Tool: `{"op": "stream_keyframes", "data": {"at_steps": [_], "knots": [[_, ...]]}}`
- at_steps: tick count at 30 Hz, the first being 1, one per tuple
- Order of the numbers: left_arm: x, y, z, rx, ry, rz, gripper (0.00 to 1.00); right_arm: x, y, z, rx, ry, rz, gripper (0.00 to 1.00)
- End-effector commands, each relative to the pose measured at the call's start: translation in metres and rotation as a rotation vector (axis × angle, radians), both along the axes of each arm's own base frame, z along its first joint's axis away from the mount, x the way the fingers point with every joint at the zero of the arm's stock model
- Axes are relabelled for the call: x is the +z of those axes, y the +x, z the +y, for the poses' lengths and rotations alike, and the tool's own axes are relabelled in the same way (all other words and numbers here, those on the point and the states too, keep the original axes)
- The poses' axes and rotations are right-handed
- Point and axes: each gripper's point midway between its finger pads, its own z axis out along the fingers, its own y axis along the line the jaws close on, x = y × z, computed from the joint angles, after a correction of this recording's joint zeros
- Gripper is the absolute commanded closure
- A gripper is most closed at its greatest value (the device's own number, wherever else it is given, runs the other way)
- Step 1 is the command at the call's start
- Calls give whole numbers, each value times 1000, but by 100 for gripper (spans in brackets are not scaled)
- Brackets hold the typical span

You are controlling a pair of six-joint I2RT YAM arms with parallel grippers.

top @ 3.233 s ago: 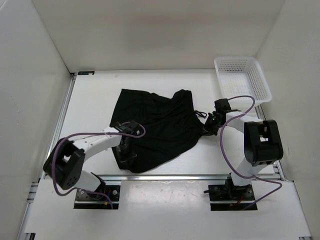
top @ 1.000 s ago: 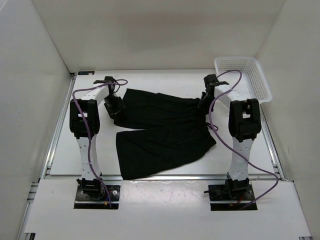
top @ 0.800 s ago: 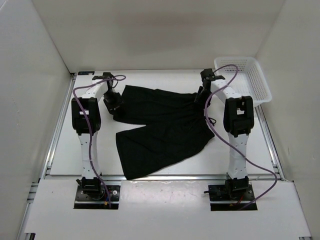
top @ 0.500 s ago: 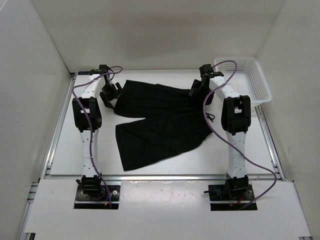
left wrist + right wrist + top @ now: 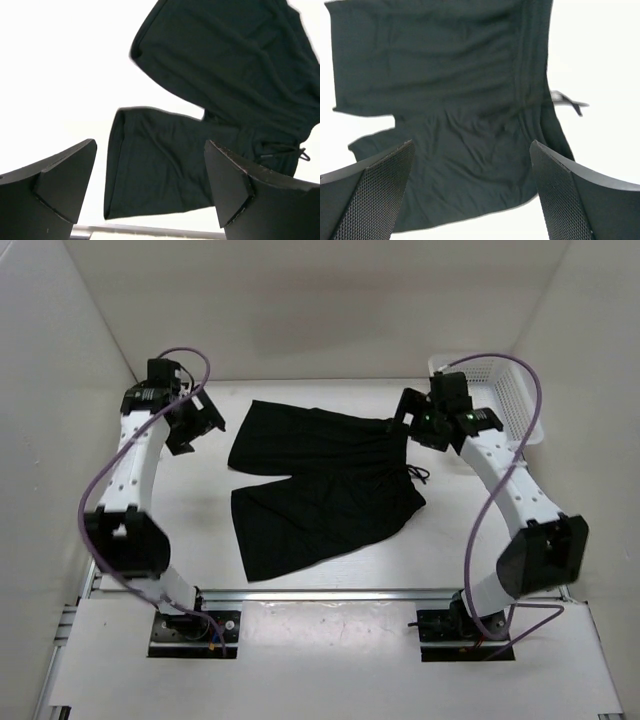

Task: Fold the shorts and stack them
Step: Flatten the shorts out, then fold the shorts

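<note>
L claw [image 5: 150,144]: jaws spread wide, nothing betw. them, held up off the table [image 5: 180,530]. R claw [image 5: 472,143]: same, wide apart and empty. Shorts [image 5: 325,485] lie flat betw. the two claws and below both, touching neither. Waistband + drawstring [image 5: 567,102] are on R claw's side, leg hems toward L claw. L wrist view cuts the shorts off at top right, R wrist view along the top. Basket [image 5: 512,390] sits just behind R claw, partly hidden by arm + cable.
</note>
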Motion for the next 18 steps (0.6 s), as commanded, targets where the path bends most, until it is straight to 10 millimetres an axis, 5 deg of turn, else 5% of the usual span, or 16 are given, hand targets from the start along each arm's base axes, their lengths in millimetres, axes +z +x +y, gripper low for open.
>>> {"op": "stream_keyframes", "data": {"at_steps": [1,3,4,6,10,18], "knots": [[-25,-55,8,79,15,73,0,-45,-39,-15,7,-62,95,0],[-26,-81,5,95,-5,50,0,-63,-68,-25,2,-81,135,0],[-52,-105,2,109,-22,128,0,-65,-78,-27,2,-80,133,0],[-58,-127,-12,87,-52,119,0,-88,-98,-33,3,-97,192,0],[-103,-182,-34,67,-109,237,0,-114,-116,-37,-13,-105,267,0],[-146,-239,-74,29,-222,396,4,-128,-128,-35,-35,-41,329,0]]}}
